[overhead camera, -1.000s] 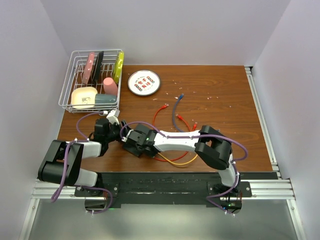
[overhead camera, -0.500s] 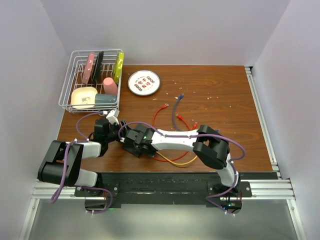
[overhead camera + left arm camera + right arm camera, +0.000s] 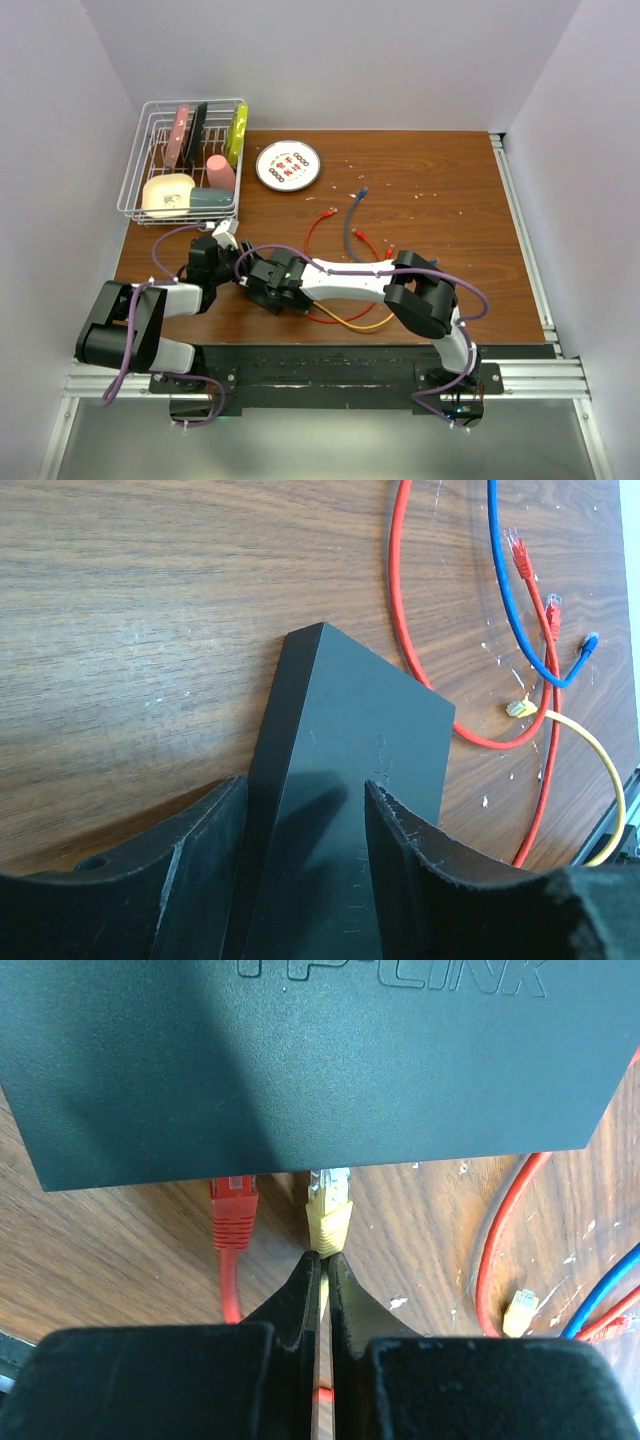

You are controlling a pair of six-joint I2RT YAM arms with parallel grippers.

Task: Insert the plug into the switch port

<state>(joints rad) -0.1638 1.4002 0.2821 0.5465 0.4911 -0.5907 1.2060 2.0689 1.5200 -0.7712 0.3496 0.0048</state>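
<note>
Pinched yellow plug (image 3: 328, 1215) seemingly against switch (image 3: 300, 1050)

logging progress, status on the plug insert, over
Left end effector part open around flat matte-black switch box. Right end effector shut on yellow-booted plug, tip at switch edge. Red plug alongside, not blocking.

Looked like a robotics lab cell: two arms (image 3: 350, 282) bolted to an aluminium rail (image 3: 540, 378), blank walls (image 3: 330, 60) boxing in the table (image 3: 450, 200), loose cables (image 3: 346, 232).
</note>
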